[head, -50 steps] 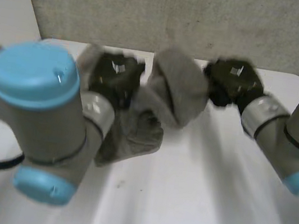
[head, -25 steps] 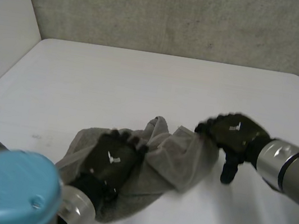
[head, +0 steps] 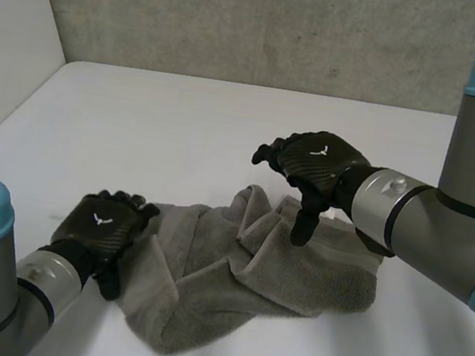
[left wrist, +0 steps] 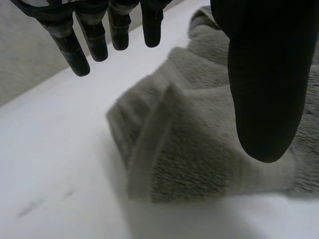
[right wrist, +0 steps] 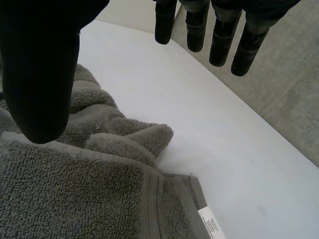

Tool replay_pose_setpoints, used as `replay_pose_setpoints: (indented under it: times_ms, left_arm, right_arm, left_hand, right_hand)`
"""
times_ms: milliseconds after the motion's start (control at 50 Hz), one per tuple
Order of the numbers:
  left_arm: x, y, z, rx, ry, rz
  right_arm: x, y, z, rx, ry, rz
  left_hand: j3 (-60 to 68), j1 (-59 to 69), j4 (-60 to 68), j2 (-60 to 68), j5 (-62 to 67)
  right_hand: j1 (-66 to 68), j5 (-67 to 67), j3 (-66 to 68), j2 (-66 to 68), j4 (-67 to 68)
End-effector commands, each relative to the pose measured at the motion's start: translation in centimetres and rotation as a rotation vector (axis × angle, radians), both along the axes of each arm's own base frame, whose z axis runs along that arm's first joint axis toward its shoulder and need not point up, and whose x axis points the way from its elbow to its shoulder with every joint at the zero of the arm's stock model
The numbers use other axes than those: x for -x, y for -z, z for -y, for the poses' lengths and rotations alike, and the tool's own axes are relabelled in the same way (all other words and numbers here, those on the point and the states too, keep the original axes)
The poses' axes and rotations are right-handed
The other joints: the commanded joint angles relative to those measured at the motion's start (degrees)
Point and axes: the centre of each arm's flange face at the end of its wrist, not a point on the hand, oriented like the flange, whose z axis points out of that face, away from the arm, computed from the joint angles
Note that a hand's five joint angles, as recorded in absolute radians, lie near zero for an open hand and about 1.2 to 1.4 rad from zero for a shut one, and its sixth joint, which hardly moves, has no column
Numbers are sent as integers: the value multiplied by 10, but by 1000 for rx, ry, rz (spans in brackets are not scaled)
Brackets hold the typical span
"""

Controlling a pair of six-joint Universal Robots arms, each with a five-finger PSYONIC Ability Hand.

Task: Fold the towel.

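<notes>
A grey terry towel [head: 240,278] is lying crumpled; left hand [head: 103,227] and right hand [head: 316,168] are hovering open-fingered at its edges, likely seeking corners.

Towel [head: 250,270]: grey terry, hemmed; I see it crumpled in loose ridges.
Pose: lying low, partly lapped over itself.
Place: on the white desk [head: 181,133], toward the near edge.

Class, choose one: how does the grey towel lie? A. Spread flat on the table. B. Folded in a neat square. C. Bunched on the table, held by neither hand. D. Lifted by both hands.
C: the towel lies in rumpled folds on the table, and the left hand and right hand have straight fingers gripping nothing.
</notes>
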Motion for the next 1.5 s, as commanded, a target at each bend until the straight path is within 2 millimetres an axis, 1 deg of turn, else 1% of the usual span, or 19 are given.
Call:
replay_pose_setpoints:
  times_ms: [20, 320, 440, 480, 520, 580, 640, 740, 780, 800, 840, 900, 980, 1060, 1180, 1280, 1320, 1380, 1500]
  left_arm:
    - [5, 7, -7, -59, 112, -46]
    - [10, 28, 3, -119, 123, -6]
    - [13, 36, 10, -134, 122, 1]
    - [14, 38, 12, -136, 122, 2]
    - [16, 38, 17, -126, 121, 10]
    - [17, 36, 20, -103, 122, 15]
    - [23, 20, 34, -10, 134, 11]
    - [39, -46, 74, 287, 95, -91]
    - [45, -102, 105, 518, 27, -182]
    - [45, -102, 105, 519, 27, -182]
    - [39, -154, 130, 720, -75, -263]
    - [33, -175, 139, 796, -127, -299]
    - [27, -194, 147, 887, -186, -351]
    - [26, -176, 146, 837, -186, -330]
    - [10, -96, 134, 625, -194, -200]
    - [3, -29, 109, 431, -148, -111]
    - [1, 10, 90, 305, -84, -68]
    - [-1, 30, 73, 224, -47, -44]
    - [-4, 33, 59, 187, -34, -30]
  right_arm:
    - [0, 21, 7, 10, -5, -90]
    - [0, 75, 17, -21, -106, -233]
    - [-3, 83, 15, -41, -140, -219]
    - [-4, 85, 15, -42, -147, -216]
    - [-7, 86, 24, -11, -132, -195]
    - [-14, 73, 44, 116, -76, -134]
    - [-16, 62, 56, 185, -13, -87]
    - [-22, -17, 99, 533, 200, 191]
    - [-23, -40, 105, 630, 227, 264]
    - [-23, -40, 105, 631, 227, 265]
    - [-21, -85, 107, 806, 267, 417]
    - [-14, -110, 101, 888, 297, 536]
    - [-10, -108, 97, 875, 294, 565]
    - [-6, -80, 88, 774, 266, 491]
    - [5, -30, 85, 579, 223, 341]
    - [12, 38, 73, 302, 177, 145]
    - [19, 85, 62, 128, 156, 10]
    - [25, 115, 51, 4, 146, -91]
    - [32, 119, 39, -75, 143, -132]
  left_hand:
    - [21, 18, 21, 22, 7]
    - [122, 119, 122, 123, 108]
    - [201, 198, 201, 202, 187]
    - [307, 304, 307, 308, 293]
    - [605, 602, 605, 606, 591]
    - [699, 696, 699, 700, 685]
    - [699, 696, 699, 700, 685]
    - [699, 696, 699, 700, 685]
    - [699, 696, 699, 700, 685]
    - [699, 696, 699, 700, 685]
    - [699, 696, 699, 700, 685]
    - [699, 696, 699, 700, 685]
    - [699, 696, 699, 700, 685]
    - [699, 696, 699, 700, 685]
    - [699, 696, 699, 700, 685]
    - [699, 696, 699, 700, 685]
    - [699, 696, 699, 700, 685]
    - [699, 696, 699, 700, 685]
    - [699, 696, 699, 700, 685]
  right_hand:
    - [-18, -40, -23, -38, -34]
    - [-18, -40, -23, -38, -34]
    - [216, 194, 211, 196, 200]
    - [323, 301, 318, 303, 306]
    - [650, 629, 645, 631, 634]
    - [682, 660, 677, 662, 666]
    - [682, 660, 677, 662, 666]
    - [682, 660, 677, 662, 666]
    - [682, 660, 677, 662, 666]
    - [682, 660, 677, 662, 666]
    - [682, 660, 677, 662, 666]
    - [682, 660, 677, 662, 666]
    - [682, 660, 677, 662, 666]
    - [682, 660, 677, 662, 666]
    - [682, 660, 677, 662, 666]
    - [682, 660, 677, 662, 666]
    - [682, 660, 677, 662, 666]
    - [682, 660, 677, 662, 666]
    - [682, 660, 677, 662, 666]
